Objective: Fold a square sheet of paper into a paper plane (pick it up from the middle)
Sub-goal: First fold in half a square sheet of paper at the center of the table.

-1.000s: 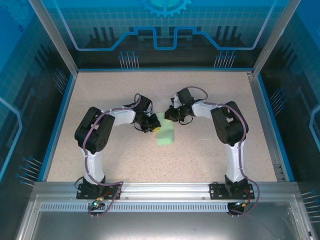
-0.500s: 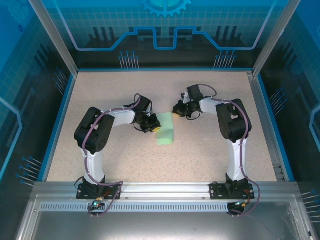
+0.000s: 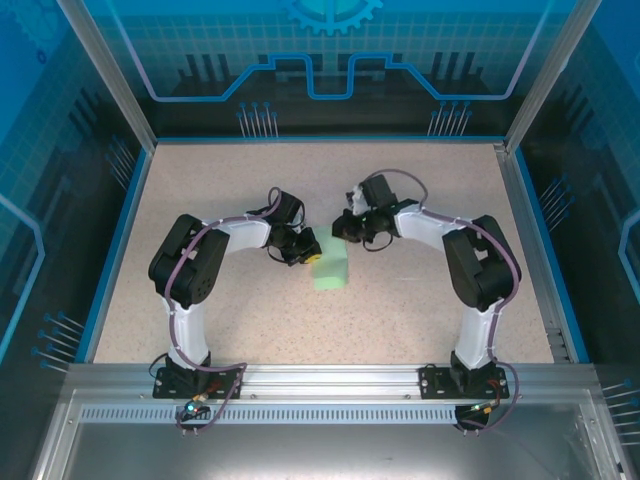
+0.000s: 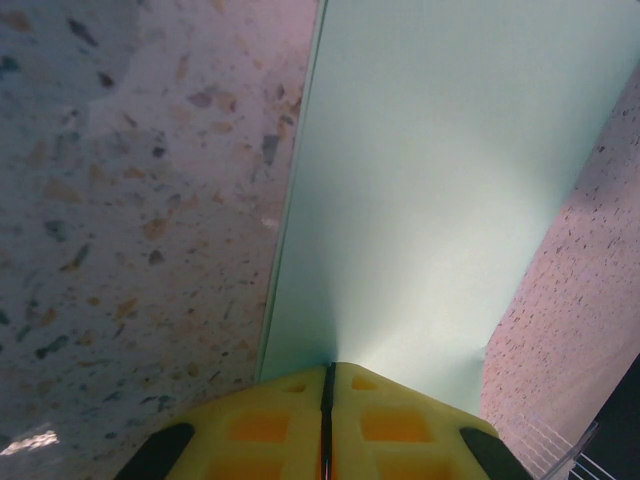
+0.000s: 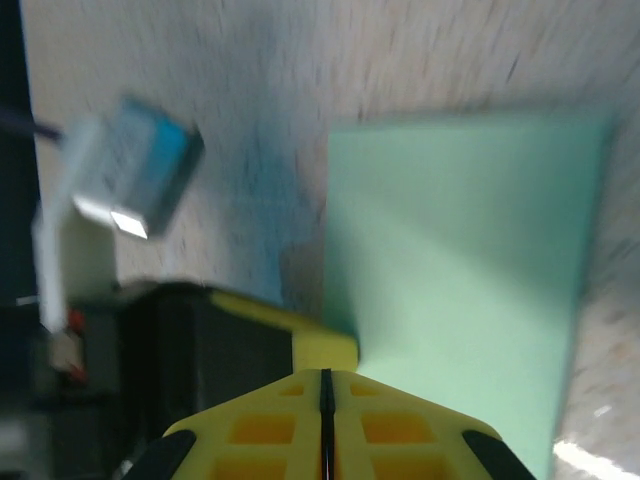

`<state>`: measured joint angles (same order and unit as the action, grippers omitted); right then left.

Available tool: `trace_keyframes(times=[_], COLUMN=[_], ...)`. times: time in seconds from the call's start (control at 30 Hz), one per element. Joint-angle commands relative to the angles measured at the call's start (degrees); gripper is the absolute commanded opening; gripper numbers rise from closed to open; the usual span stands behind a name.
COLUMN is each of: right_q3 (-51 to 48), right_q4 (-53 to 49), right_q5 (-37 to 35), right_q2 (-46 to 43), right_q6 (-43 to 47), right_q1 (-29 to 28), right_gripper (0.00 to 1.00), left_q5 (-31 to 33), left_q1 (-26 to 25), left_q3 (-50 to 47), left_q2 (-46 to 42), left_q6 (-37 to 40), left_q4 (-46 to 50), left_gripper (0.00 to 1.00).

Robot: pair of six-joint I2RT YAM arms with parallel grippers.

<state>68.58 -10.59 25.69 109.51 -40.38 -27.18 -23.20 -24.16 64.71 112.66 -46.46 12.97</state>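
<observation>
- Noting folded pale mint-green paper sheet (image 3: 331, 268) mid-table on speckled beige tabletop (image 3: 420, 310).
- Touching its left edge with left gripper (image 3: 308, 254), fully closed, apparently clamping nothing.
- Poised at far end: right gripper (image 3: 347, 229), closed, empty.
- Risking skewed crease if dragged sideways.

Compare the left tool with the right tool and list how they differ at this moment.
The left tool sits at the left long edge of the folded sheet of paper; the right tool is at its far end. The left tool's tips meet the paper's edge in its wrist view; the right tool's wrist view is blurred, so contact is unclear. Both are shut, with yellow fingers.
</observation>
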Motion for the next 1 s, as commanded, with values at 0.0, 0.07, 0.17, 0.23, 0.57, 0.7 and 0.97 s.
trace_keyframes(times=[0.0,0.07,0.17,0.23,0.57,0.7,0.97], right_q3=[-3.4,-4.4,-4.7,-4.8,-10.4,-14.0,-17.7], right_q4=[-0.9,-0.3,-1.2,-3.1,-7.6,-7.4,-10.7], right_q5=[2.6,3.3,4.2,4.1,7.9,8.9,7.4], right_q2=[1.3,1.6,2.4,3.0,2.0,0.0,-4.3], right_q6=[-1.8,-2.1,-1.4,-0.9,4.5,5.0,6.5], right_q1=[-1.0,-1.2,-1.7,-1.8,-1.4,-1.0,-0.8], right_gripper=[0.09,0.09,0.09,0.09,0.09,0.09,0.09], left_q5=[5.4,5.5,5.5,5.6,6.2,6.4,6.6], left_q1=[-1.1,-1.1,-1.1,-1.1,-1.1,-1.1,-1.1], left_q3=[-3.5,-3.5,-3.1,-2.9,-2.7,-2.7,-2.5], left_q2=[4.0,4.0,4.2,4.4,4.9,5.0,5.0], left_q6=[0.4,0.5,0.6,0.5,0.1,0.0,0.1], left_q4=[8.7,8.7,8.8,8.9,9.2,9.3,9.3], left_gripper=[0.09,0.09,0.09,0.09,0.09,0.09,0.09])
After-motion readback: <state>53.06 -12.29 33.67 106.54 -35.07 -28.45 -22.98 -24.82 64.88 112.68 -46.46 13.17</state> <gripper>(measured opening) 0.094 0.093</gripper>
